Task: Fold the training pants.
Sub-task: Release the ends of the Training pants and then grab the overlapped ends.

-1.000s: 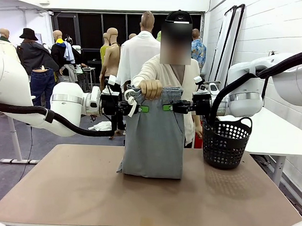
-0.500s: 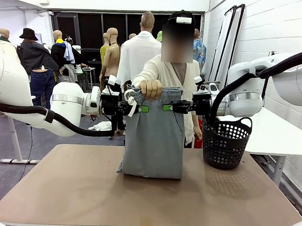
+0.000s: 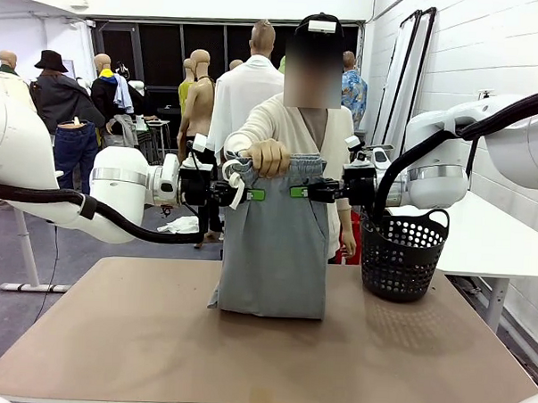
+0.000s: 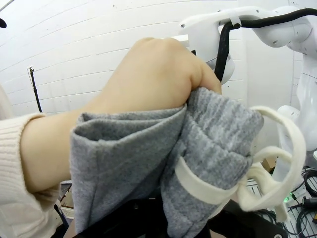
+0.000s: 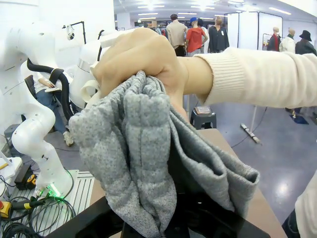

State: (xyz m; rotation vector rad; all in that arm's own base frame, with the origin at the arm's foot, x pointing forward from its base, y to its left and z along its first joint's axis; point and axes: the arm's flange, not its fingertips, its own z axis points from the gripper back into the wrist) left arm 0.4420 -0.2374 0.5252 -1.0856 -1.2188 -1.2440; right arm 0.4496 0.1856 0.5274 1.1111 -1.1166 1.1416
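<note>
Hanging in the middle of the front frame, the light grey soft jersey training pants (image 3: 274,246) are spread by their gathered waistband between the two arms. Their lower edge rests on the brown wooden surface (image 3: 245,343). The left end effector (image 3: 251,194), reaching in from the frame's left, is clamped shut on one end of the waistband. The right end effector (image 3: 298,192), reaching in from the frame's right, is clamped shut on the other end. This two-point hold probably serves to keep the cloth flat and square, so it can be laid down in a clean fold.

The person's hand (image 3: 269,157) is fisted over the top edge near the left end effector, apparently steadying the band or handing it over. The white cotton drawstring (image 3: 234,187) loops loose beside that grip. A black perforated plastic basket (image 3: 402,256) stands at the frame's right, well apart from the pants, leaving the near surface free.
</note>
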